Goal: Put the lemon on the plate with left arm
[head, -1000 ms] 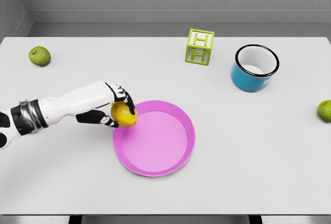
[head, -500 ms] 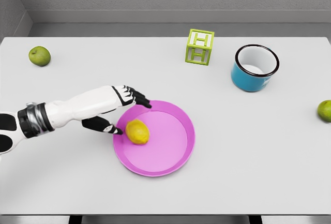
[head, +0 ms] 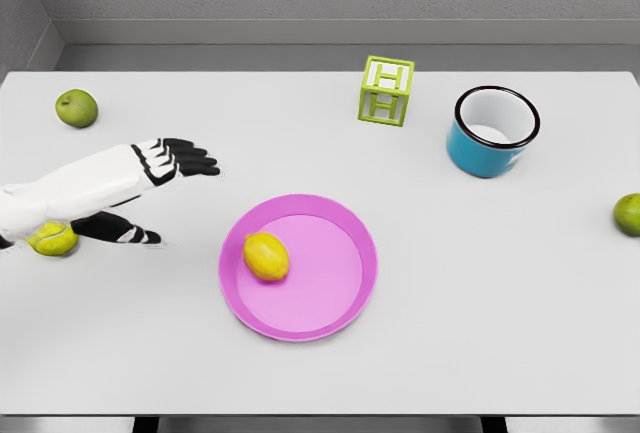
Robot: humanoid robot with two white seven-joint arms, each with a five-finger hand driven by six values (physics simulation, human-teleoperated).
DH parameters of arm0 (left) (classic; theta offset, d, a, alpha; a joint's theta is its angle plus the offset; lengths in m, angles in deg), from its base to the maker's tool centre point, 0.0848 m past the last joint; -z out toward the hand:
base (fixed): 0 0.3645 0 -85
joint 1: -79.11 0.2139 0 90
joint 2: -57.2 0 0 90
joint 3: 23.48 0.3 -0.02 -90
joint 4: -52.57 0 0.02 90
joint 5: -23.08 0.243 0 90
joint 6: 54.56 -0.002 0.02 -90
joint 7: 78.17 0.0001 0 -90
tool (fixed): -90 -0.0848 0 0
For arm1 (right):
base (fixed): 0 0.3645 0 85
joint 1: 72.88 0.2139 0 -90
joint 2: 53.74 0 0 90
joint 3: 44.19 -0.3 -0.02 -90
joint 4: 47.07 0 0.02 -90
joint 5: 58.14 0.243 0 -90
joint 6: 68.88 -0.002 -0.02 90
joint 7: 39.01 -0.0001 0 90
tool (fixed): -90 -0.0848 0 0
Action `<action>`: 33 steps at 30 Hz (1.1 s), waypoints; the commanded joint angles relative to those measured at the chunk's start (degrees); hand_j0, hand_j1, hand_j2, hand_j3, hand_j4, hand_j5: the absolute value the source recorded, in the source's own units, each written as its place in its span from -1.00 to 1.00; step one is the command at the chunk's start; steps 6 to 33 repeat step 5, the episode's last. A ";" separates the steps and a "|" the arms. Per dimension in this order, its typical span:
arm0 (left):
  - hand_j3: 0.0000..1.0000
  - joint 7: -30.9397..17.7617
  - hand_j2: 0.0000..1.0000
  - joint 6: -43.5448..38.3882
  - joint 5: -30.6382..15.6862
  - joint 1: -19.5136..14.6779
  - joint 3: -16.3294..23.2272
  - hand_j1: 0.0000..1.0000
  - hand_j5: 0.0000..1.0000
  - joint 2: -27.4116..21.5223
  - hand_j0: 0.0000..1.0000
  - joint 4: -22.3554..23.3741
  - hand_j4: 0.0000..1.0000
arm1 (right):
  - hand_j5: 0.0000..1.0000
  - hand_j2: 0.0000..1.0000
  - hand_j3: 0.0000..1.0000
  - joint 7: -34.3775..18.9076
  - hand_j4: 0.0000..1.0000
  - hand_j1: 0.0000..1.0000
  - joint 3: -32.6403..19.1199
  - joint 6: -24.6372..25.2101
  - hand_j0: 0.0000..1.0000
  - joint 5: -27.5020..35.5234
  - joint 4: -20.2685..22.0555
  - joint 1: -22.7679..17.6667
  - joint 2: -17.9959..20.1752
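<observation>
I see the yellow oval lemon (head: 266,256) resting in the left part of the round pink plate (head: 340,303), near the desk's middle, while my white left hand (head: 150,188), fingers spread and empty, hangs well apart to the lemon's left.

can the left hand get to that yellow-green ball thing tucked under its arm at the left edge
Probably yes. The yellow-green ball sits on the table right below the left hand's forearm, which partly covers it, and the fingers are spread and empty. Nothing else lies near it; the hand would likely need to pull back first.
</observation>
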 commanded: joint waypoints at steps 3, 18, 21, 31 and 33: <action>1.00 0.05 1.00 -0.01 -0.40 0.44 -5.41 1.00 1.00 -0.59 1.00 0.77 1.00 | 1.00 1.00 1.00 -0.01 1.00 1.00 -0.02 0.00 1.00 0.02 0.01 -0.09 0.00; 1.00 0.05 1.00 -0.01 -0.40 0.44 -5.41 1.00 1.00 -0.67 1.00 0.77 1.00 | 1.00 1.00 1.00 -0.01 1.00 1.00 -0.02 0.00 1.00 0.02 0.01 -0.09 0.00; 1.00 0.05 1.00 -0.01 -0.40 0.44 -5.41 1.00 1.00 -0.67 1.00 0.77 1.00 | 1.00 1.00 1.00 -0.01 1.00 1.00 -0.02 0.00 1.00 0.02 0.01 -0.09 0.00; 1.00 0.05 1.00 -0.01 -0.40 0.44 -5.41 1.00 1.00 -0.67 1.00 0.77 1.00 | 1.00 1.00 1.00 -0.01 1.00 1.00 -0.02 0.00 1.00 0.02 0.01 -0.09 0.00; 1.00 0.05 1.00 -0.01 -0.40 0.44 -5.41 1.00 1.00 -0.67 1.00 0.77 1.00 | 1.00 1.00 1.00 -0.01 1.00 1.00 -0.02 0.00 1.00 0.02 0.01 -0.09 0.00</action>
